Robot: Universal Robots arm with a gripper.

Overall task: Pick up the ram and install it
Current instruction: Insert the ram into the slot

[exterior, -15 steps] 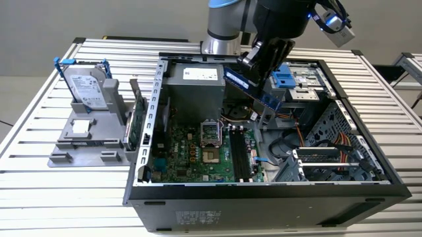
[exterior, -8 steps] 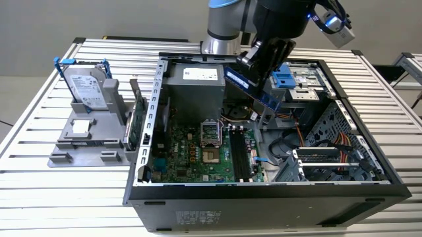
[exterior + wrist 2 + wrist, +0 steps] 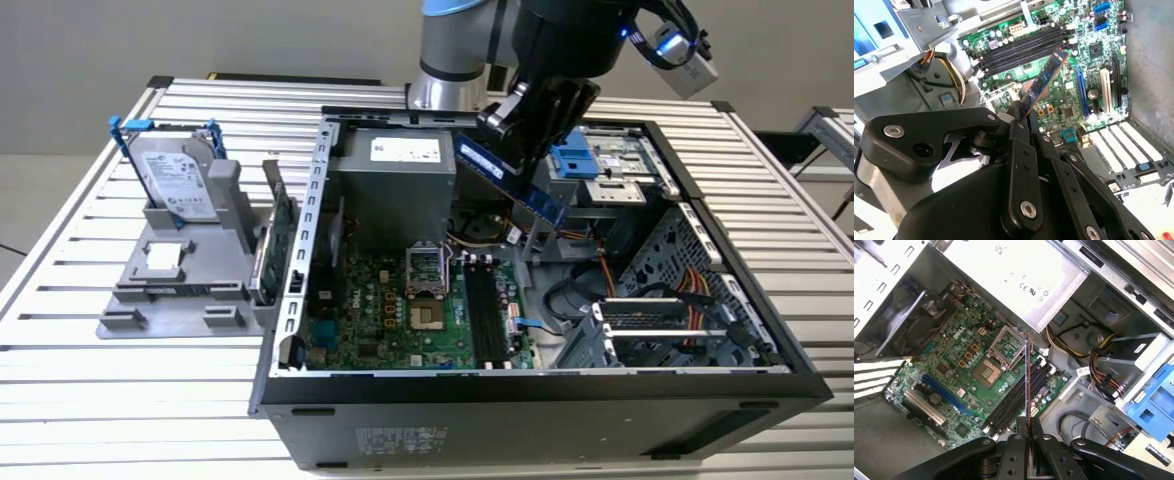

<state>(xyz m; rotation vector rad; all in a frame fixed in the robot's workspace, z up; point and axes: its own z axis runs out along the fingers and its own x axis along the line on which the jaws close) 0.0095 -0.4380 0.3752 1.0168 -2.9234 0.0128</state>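
My gripper (image 3: 518, 150) is shut on the ram (image 3: 545, 203), a long dark blue stick with black chips. It hangs tilted in the air above the open computer case (image 3: 534, 395), over the motherboard's right part in the exterior view. In both wrist views the ram (image 3: 1046, 75) (image 3: 1027, 380) sticks out from between the black fingers (image 3: 1016, 125) (image 3: 1016, 440), seen edge-on in the first wrist view. The black memory slots (image 3: 487, 315) (image 3: 1019, 47) (image 3: 1016, 395) lie below it on the green motherboard (image 3: 387, 320), and the ram stays apart from them.
A grey power supply (image 3: 394, 185) fills the case's back left corner. Cables and a blue drive caddy (image 3: 574, 158) sit on the exterior view's right. On the exterior view's left, a grey stand (image 3: 174, 290) holds a silver hard drive (image 3: 180, 180) and a green card (image 3: 276, 250).
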